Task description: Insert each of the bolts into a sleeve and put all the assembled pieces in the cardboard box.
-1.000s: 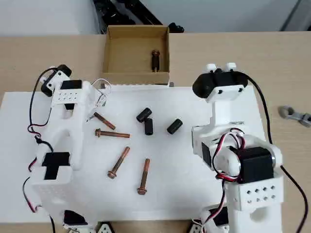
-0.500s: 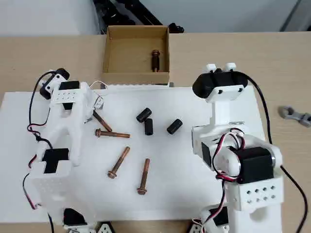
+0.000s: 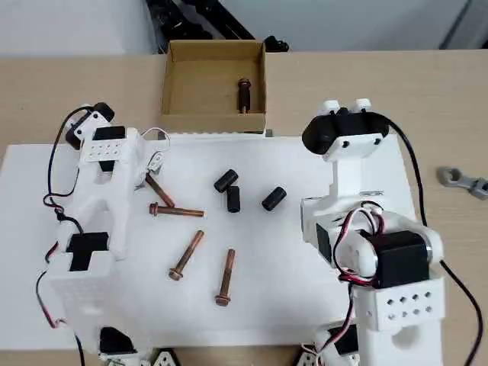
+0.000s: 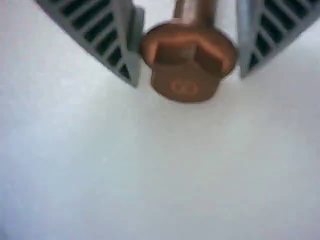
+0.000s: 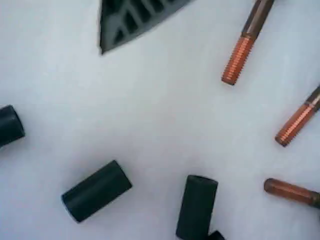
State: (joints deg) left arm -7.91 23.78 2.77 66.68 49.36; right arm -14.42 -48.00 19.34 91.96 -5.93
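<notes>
Left gripper (image 4: 187,79) has nudged the bolt (image 4: 187,55) steeper; its jaws stand open astride the head. Grasping is in hand; next, close squarely and lift toward a sleeve (image 3: 274,199).

White arms (image 3: 103,206), black motors (image 3: 400,255), red-and-black cables (image 3: 358,221).

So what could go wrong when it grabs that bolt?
The left gripper sits around just the head of the bolt, so closing there might let it tilt or slip. A second bolt lies close by and could get knocked. The sleeves are loose and might roll if bumped.
</notes>
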